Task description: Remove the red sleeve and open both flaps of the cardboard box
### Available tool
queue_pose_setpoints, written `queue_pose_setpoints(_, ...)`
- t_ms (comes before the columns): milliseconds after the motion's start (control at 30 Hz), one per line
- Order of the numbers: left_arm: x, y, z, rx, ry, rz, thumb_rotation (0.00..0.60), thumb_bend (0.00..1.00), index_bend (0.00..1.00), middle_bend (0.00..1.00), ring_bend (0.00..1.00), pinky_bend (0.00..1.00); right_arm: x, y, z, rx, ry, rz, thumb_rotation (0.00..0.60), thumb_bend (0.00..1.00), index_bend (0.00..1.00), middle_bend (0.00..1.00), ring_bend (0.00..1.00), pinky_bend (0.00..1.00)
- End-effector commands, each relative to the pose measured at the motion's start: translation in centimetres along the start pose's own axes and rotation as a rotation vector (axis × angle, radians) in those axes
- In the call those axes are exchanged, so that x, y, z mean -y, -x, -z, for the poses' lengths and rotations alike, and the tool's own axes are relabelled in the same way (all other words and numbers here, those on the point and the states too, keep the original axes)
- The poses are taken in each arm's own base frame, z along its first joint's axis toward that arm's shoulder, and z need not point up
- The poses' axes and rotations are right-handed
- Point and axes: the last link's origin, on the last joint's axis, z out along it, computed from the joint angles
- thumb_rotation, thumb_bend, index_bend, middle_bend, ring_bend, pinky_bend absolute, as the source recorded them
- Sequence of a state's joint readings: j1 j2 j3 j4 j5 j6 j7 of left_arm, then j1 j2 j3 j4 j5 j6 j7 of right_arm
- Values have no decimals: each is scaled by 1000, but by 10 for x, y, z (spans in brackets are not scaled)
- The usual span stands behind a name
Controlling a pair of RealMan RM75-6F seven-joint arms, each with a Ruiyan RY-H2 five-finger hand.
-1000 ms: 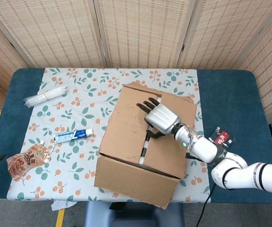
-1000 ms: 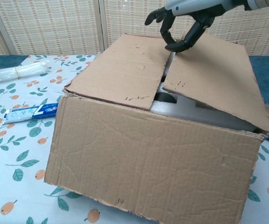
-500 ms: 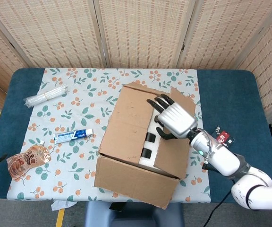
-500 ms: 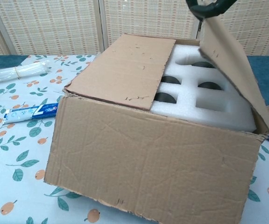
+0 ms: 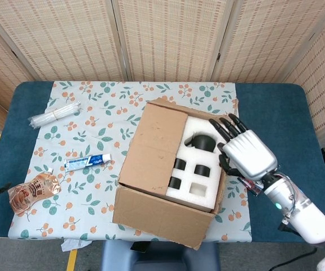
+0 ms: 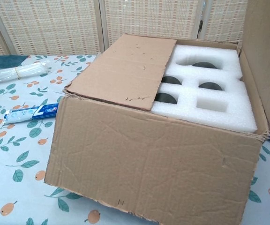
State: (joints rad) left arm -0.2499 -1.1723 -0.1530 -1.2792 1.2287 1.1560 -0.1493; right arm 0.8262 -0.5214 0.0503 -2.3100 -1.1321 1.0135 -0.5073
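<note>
The cardboard box sits near the middle of the desk, on a floral cloth. It is plain brown corrugated board with ragged edges. Its left flap lies flat and closed over one half; the right flap stands upright, cut off by the top edge of the chest view. Under the open half is a white foam insert with rounded and square pockets; dark round objects sit in several pockets, too shadowed to identify.

The right hand is at the box's right edge, its silver back up and its dark fingers spread and straight along the raised flap; whether they touch the board cannot be told. It grips nothing. The left hand is visible only at the left edge of the head view.

Half a second ago the right flap leaned halfway over the foam with the hand on it; now it stands upright and the hand has moved outward to the right.

To the box's left lie a blue-and-white tube, a bundle of white sticks and an orange pouch.
</note>
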Motion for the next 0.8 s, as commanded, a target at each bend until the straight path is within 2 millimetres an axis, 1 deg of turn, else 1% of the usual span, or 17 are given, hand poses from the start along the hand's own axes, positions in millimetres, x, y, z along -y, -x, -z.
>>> queue_pose_setpoints(33,-1,1,-1,1,-1,-5,600,255,0,0,0,0,-8,7,27,20,50,5,328,545,575,40,44,0)
queue_pose_setpoints(267,-2,3,-2,5,-7,-14,600,255,0,0,0,0,-18,19,65,21,97,19,330,551,576,40,44,0)
queue_pose_setpoints(467,-5,8,-4,19,-2,-30,600,255,0,0,0,0,-27,28,91,32,157,-8,331,550,575,34,45,0)
queue_pose_setpoints(567,-7,9,-5,22,5,-34,600,254,0,0,0,0,-32,31,98,11,169,-28,328,551,574,29,46,0)
queue_pose_setpoints(667,-10,9,-5,20,21,-33,600,255,0,0,0,0,-39,35,104,-24,177,-59,327,551,552,24,51,0)
queue_pose_setpoints(733,-13,8,-5,14,42,-24,600,255,0,0,0,0,-46,42,105,-48,183,-82,331,551,523,18,56,0)
queue_pose_setpoints(800,-17,5,-4,-3,72,-5,600,255,0,0,0,0,-55,52,106,-63,205,-97,346,551,473,6,50,0)
